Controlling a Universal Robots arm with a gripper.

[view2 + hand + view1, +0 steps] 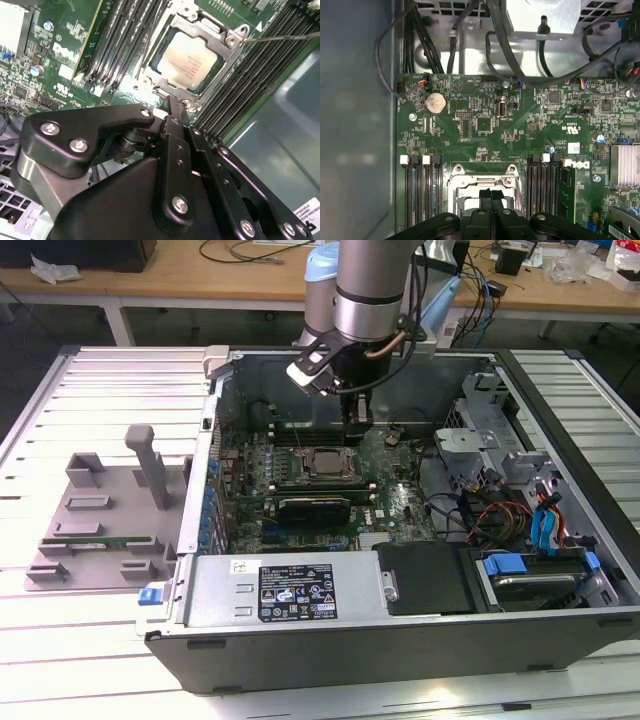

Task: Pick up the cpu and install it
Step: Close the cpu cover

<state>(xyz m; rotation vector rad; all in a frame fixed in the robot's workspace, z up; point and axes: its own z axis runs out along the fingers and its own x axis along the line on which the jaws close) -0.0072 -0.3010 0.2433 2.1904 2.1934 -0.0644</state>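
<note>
The cpu [189,61] is a small flat square with a dull silver-grey metal top. It lies flat inside the socket [227,39], and a shiny steel frame with screws at its corners goes around it. In the exterior view the cpu [322,464] sits about in the middle of the green circuit board [395,505], inside the open computer case [560,370] of grey sheet metal.

Long, narrow black memory slots [420,195] run along both sides of the socket. Farther on the board there is a round, smooth coin battery [435,102]. Thick black cables [420,30] hang in curves over the board's edge. The case rests on a worktop [90,390] of pale ribbed slats. On the exterior view's left lies a matte grey plastic tray [100,525] with one upright post.

The arm [365,290] is a round silver column, and it stands almost upright over the case, with its wrist pointing down at the board. The jaws are slim, black and matte. They are pressed together and nothing is between them. In the second wrist view their tips hang at the edge of the steel frame, just beside the cpu. I cannot tell if they touch the frame.
</note>
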